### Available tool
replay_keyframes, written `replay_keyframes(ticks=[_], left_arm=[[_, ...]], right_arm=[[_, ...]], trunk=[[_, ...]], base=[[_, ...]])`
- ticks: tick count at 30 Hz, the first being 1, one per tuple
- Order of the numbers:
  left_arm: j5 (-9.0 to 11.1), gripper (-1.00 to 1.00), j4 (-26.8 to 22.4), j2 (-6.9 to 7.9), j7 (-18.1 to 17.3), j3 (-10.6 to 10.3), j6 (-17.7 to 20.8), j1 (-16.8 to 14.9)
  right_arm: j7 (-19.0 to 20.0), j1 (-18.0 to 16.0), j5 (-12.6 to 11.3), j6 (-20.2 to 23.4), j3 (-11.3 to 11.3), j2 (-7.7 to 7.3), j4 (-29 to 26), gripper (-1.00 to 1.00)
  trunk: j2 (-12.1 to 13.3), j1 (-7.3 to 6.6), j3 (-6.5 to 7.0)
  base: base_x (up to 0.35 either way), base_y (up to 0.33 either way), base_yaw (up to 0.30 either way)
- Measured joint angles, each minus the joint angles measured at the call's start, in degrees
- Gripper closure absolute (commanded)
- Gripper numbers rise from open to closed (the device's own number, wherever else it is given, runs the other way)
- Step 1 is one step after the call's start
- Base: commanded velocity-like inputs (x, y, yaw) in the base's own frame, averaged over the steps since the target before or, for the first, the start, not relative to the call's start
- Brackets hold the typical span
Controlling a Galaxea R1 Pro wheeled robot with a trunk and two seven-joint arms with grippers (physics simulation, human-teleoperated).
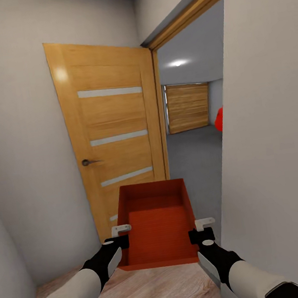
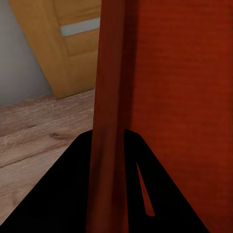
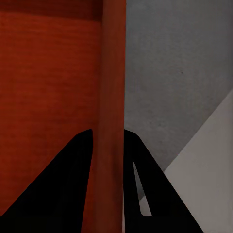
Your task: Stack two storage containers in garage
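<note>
I hold one red-orange open-top storage container (image 1: 157,223) level in front of me, in a narrow hallway. My left gripper (image 1: 120,240) is shut on its left wall, and the left wrist view has that wall (image 2: 109,121) running between the black fingers (image 2: 63,194). My right gripper (image 1: 197,234) is shut on the right wall, which stands in the right wrist view (image 3: 112,121) between the black fingers (image 3: 58,189). Through the doorway ahead lies the garage, with its dark grey floor (image 1: 195,154), a wooden plank door (image 1: 188,107) and a bit of the red car (image 1: 219,119).
An orange wooden door (image 1: 114,139) stands open against the left wall. A white wall (image 1: 269,127) closes in on the right, and the doorway between them is narrow. Pale wood planks (image 1: 150,293) lie under me.
</note>
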Motion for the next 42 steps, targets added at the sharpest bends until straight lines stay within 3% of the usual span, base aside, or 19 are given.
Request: replay_keyframes(ticks=[11,23,42], left_arm=[[-0.04,1.00,0.24,0.02,-0.07,0.08,0.10,0.00],[0.00,1.00,0.27,0.10,-0.10,0.08,0.49,-0.01],[-0.04,1.00,0.29,0.08,-0.12,0.08,0.38,-0.02]], right_arm=[[0.01,0.00,-0.04,0.07,-0.01,0.07,0.26,1.00],[0.01,0.00,-0.09,0.40,-0.04,0.16,0.30,1.00],[-0.01,0.01,-0.09,0.27,-0.06,0.15,0.33,1.00]], trunk=[[0.00,-0.01,0.00],[-0.01,-0.03,0.00],[-0.01,-0.03,0.00]], base=[[0.017,0.004,0.000],[0.226,0.182,-0.013],[0.250,0.223,-0.261]])
